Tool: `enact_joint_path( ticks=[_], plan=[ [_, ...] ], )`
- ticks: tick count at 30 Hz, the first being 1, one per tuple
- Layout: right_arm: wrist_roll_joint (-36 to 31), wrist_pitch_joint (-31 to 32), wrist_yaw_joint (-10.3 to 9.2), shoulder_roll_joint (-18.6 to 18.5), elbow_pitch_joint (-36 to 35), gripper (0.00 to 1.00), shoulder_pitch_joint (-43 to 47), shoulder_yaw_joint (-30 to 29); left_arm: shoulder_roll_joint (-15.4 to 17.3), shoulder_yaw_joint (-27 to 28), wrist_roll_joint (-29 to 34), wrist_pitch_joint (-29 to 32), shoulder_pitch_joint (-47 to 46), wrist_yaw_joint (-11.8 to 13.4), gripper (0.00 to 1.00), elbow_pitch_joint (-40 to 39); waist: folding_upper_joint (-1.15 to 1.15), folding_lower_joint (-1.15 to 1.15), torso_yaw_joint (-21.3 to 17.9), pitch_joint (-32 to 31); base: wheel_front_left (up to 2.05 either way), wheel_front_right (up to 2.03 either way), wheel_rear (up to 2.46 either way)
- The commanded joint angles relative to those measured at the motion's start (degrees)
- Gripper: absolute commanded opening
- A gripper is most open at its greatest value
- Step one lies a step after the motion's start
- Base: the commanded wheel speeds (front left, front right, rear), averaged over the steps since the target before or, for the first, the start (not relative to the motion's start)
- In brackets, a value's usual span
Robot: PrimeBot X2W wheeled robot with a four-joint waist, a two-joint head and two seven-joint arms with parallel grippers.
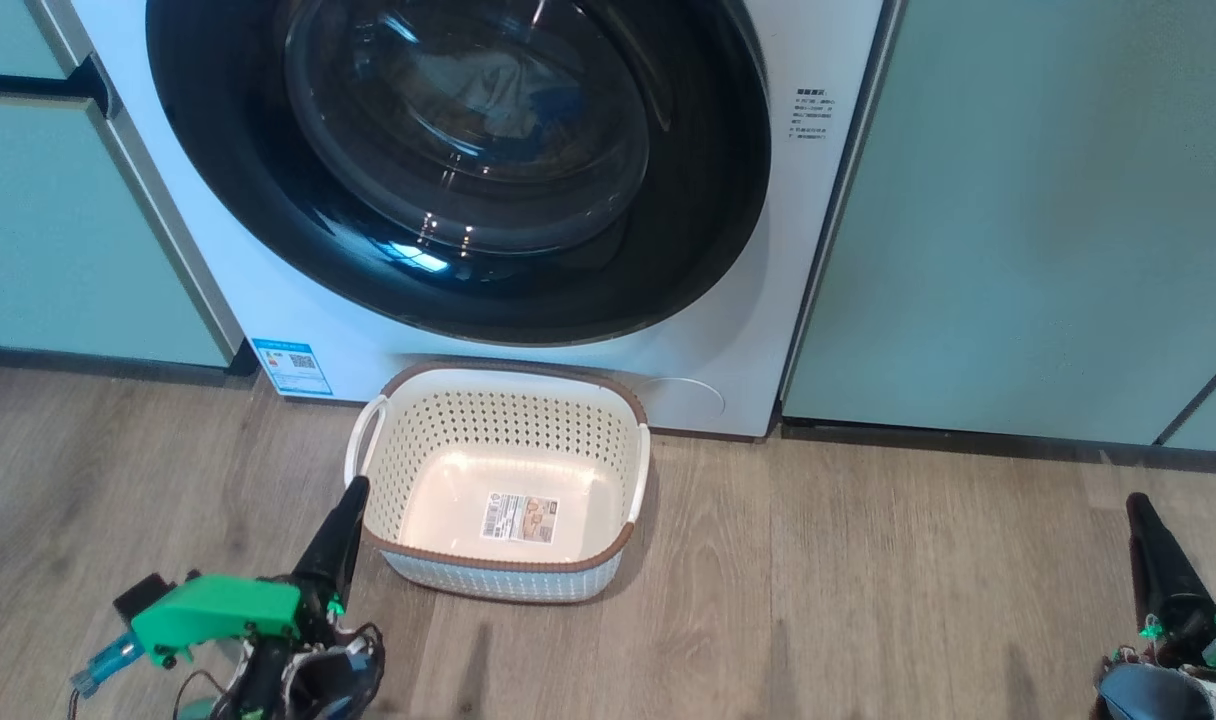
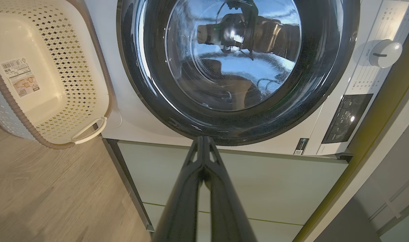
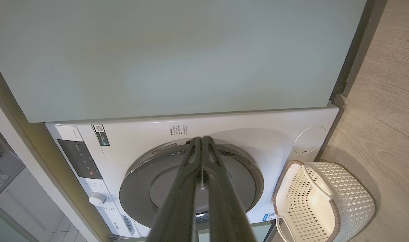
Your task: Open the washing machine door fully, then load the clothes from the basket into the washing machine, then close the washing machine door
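Left gripper [image 1: 355, 489] and right gripper [image 1: 1136, 504] sit closed, empty; the basket [image 1: 508, 430] lies just right of the left, washing machine door [image 1: 468, 130] beyond.

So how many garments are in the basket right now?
0. The basket holds just its paper label on the floor. Pale fabric shows dimly behind the washing machine door glass, possibly the clothes; how many can't be told.

The left gripper [image 1: 355, 487] is long, tapering and glossy black, fixed to a bright green mount [image 1: 218, 612] with a pale blue plug [image 1: 108, 660] and loose dark cables [image 1: 363, 640]. The right gripper [image 1: 1136, 502] matches, above a rounded blue-grey wrist [image 1: 1153, 695].
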Motion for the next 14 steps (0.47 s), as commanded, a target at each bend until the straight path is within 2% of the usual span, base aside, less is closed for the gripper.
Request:
enact_joint_path(
  ticks=[1,14],
  plan=[
    [-0.4,0.6,0.2,-0.4,-1.8,0.0,-3.1,0.9,0.4,2.0,-0.2,0.4,-3.1,-0.4,0.0,-1.6,0.0,0.0,0.0,0.0,0.0,0.0,0.0],
    [-0.5,0.7,0.2,-0.3,-1.8,0.0,-3.1,0.8,0.4,2.0,-0.2,0.4,-3.1,-0.4,0.0,-1.6,0.0,0.0,0.0,0.0,0.0,0.0,0.0]
  ],
)
